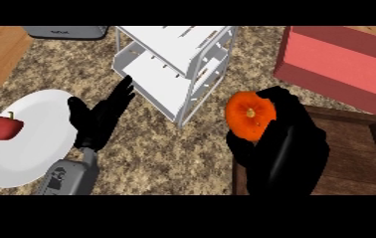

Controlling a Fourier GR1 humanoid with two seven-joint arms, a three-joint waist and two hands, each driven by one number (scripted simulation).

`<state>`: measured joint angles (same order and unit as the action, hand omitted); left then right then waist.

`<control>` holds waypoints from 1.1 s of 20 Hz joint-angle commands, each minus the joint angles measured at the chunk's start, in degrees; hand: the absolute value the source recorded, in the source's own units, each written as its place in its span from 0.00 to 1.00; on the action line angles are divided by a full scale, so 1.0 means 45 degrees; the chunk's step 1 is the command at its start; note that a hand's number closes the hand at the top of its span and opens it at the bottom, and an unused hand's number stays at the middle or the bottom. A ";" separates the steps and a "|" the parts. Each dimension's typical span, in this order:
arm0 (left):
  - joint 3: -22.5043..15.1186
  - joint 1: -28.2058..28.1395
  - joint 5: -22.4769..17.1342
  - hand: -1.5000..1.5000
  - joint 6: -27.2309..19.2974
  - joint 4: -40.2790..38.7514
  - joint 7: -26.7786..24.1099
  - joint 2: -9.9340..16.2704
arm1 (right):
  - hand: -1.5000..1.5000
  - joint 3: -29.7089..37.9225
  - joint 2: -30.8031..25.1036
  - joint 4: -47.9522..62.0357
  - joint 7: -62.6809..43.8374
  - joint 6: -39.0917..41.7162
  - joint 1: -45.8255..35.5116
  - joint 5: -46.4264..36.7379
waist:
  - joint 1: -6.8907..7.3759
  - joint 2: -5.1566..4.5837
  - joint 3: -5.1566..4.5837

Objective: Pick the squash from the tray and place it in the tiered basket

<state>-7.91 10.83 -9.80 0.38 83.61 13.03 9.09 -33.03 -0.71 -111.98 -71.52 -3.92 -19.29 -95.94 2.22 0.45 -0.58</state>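
Observation:
An orange squash (249,114) is held off the counter, with my right hand (283,147) curled round it from the right and below. It hangs over the left edge of the dark wooden tray (352,147), to the right of the white tiered basket (176,62). The basket stands at the middle back, its two shelves bare. My left hand (99,117) rests open at the left, fingers up, between the basket and a white plate.
A white plate (37,142) at the left edge carries a red pepper (9,127). A red box (330,62) stands at the back right, behind the tray. A grey appliance (66,31) sits at the back left. Speckled countertop lies between plate and tray.

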 commanded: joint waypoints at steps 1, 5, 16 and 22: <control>-0.0106 0.0197 -0.0052 0.50 0.0044 -0.0050 0.0027 -0.0182 | 1.00 0.1013 0.0150 0.0089 -0.3044 0.1565 -0.1623 0.0529 | 0.0182 -0.0099 0.0024; -0.0085 0.0503 -0.0050 0.50 0.0015 -0.0016 0.0139 -0.0215 | 1.00 0.2397 0.0150 0.0964 -0.3043 0.1669 -0.3096 0.0881 | 0.0474 -0.0172 0.0049; -0.0516 0.1054 0.0195 0.50 0.0186 -0.0415 0.0015 -0.0532 | 1.00 0.5291 0.0153 0.5282 -0.3041 0.1086 -0.7690 0.2304 | 0.1155 -0.0407 0.0073; -0.0512 0.1195 0.0139 0.50 0.0391 -0.0259 0.0192 -0.0378 | 1.00 0.6916 0.0153 0.6947 -0.2811 -0.1329 -0.8834 0.2926 | 0.1470 -0.0534 0.0122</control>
<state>-10.02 15.69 -9.06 1.77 82.15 13.60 7.45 -5.78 -0.42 -84.87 -71.08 -0.48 -54.51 -84.75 7.81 -1.51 -0.17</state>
